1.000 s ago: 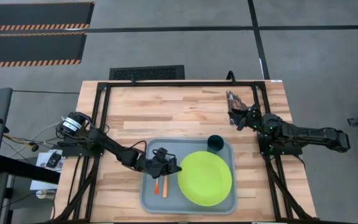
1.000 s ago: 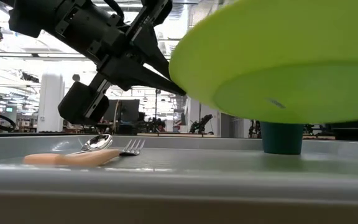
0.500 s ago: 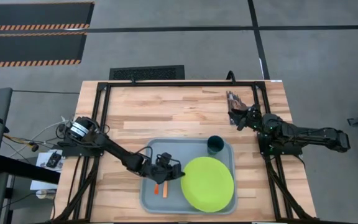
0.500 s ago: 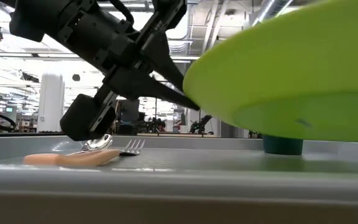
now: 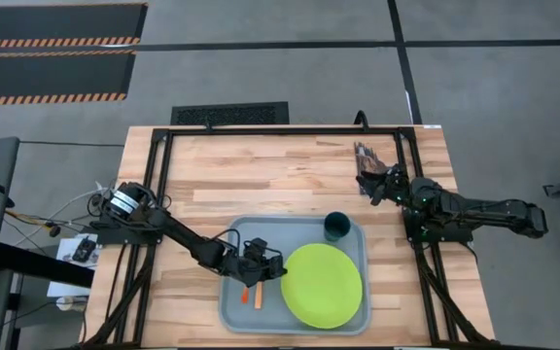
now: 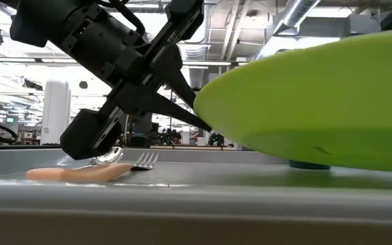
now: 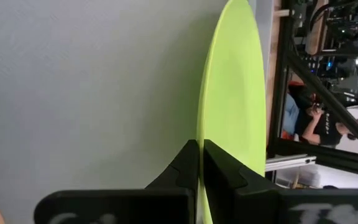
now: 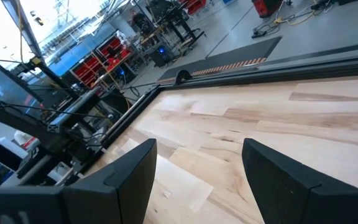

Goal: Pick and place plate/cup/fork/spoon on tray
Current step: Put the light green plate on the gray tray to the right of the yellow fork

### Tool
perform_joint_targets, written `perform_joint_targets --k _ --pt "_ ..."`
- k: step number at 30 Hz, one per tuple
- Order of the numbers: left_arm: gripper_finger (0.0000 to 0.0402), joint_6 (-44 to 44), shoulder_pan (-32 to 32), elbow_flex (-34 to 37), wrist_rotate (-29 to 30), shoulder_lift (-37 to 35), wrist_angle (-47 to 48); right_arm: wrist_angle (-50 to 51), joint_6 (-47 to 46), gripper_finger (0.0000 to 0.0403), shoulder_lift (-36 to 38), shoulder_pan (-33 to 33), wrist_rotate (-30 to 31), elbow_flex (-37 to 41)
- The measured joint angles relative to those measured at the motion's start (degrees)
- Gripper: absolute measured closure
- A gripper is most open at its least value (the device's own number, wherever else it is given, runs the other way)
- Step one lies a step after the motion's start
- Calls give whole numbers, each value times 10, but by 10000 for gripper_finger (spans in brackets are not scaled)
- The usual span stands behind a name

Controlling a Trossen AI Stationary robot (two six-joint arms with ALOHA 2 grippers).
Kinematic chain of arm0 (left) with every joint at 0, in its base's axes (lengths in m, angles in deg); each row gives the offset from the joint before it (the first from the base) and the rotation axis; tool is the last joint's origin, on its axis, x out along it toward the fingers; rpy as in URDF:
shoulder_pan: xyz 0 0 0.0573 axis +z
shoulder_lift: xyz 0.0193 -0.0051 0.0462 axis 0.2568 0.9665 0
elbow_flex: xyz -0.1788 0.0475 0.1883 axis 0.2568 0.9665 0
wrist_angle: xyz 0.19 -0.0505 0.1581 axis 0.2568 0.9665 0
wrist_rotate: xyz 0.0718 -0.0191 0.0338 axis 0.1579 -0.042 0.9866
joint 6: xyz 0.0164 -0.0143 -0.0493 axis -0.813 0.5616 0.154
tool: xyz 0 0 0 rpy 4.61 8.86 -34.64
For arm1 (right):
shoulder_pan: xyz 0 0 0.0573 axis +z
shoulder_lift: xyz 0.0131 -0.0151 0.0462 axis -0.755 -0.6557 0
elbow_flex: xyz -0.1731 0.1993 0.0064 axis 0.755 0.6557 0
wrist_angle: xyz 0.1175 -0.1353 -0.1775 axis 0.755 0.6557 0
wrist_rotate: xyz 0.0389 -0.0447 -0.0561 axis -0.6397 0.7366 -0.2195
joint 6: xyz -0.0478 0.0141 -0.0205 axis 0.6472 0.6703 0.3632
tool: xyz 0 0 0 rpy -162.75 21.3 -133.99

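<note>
The left gripper point(image 5: 278, 275) is clamped on the left rim of the flat round lime-green plate point(image 5: 323, 285), its two dark fingers point(image 7: 191, 163) pinched tight on the plate's edge in the left wrist view. The plate sits over the right part of the large pale grey-blue rectangular tray point(image 5: 236, 313), and in the low view it is tilted, with the gripped edge raised off the tray floor (whether its far side touches down cannot be told). The small dark teal-green cup point(image 5: 336, 227) stands in the tray's back right corner, just beside the plate. The orange-handled fork point(image 6: 143, 160) and orange-handled spoon point(image 6: 107, 156) lie side by side on the tray's left part, under the left arm. The right gripper point(image 5: 369, 182) waits near the table's back right edge, its fingers point(image 8: 120, 174) spread apart with nothing between them
</note>
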Motion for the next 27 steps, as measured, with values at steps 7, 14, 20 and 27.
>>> perform_joint_targets --k 7,14,20,27 --pt "401 -10 0 0 3 0 1 0 0 139 0 0 0 0" --pt "401 -13 0 0 13 0 11 0 0 139 0 0 0 0" --pt "401 -8 -2 0 33 0 14 0 0 139 0 0 0 0" --pt "401 1 -5 -10 31 16 17 0 0 139 0 0 0 0"
